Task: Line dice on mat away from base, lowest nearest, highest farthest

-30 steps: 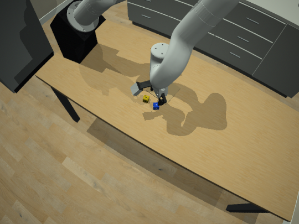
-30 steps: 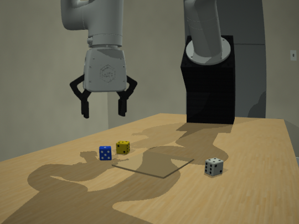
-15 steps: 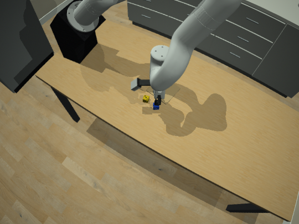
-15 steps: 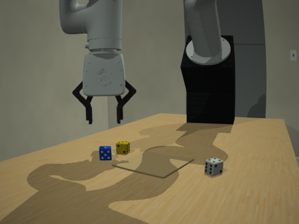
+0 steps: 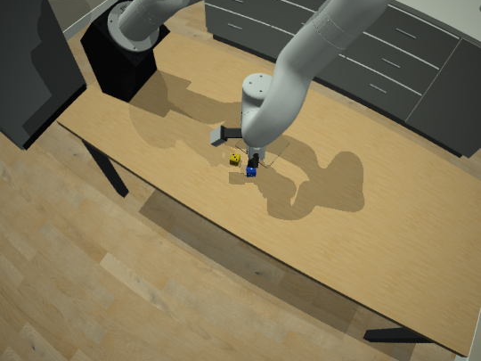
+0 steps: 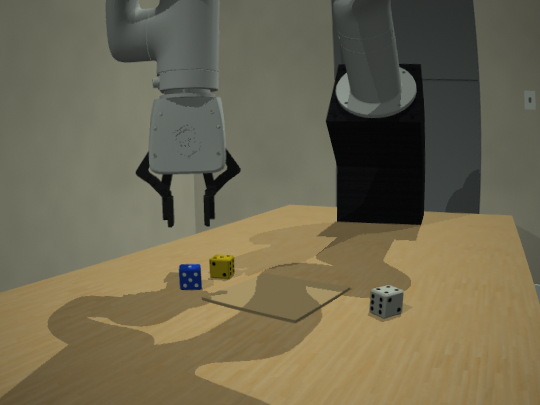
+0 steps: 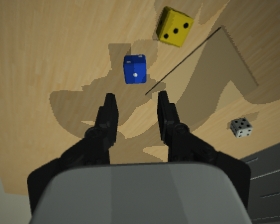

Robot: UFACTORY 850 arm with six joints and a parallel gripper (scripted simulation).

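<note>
A blue die [image 6: 190, 276] and a yellow die [image 6: 222, 266] lie on the wooden table just off the near-left edge of the thin tan mat [image 6: 280, 293]. A white die [image 6: 386, 301] lies on the table beyond the mat's right corner. My gripper [image 6: 188, 218] hangs well above the table, over the blue die, with its fingers partly apart and nothing between them. In the wrist view the blue die [image 7: 134, 69] lies just ahead of the fingertips, with the yellow die [image 7: 175, 27] farther on and the white die [image 7: 241, 127] to the right. The arm hides the white die in the top view.
The black base pedestal [image 6: 380, 148] stands at the table's far end. Grey drawer cabinets [image 5: 356, 43] run along behind the table. The table's long front edge [image 5: 249, 243] lies well away from the blue die [image 5: 251, 171].
</note>
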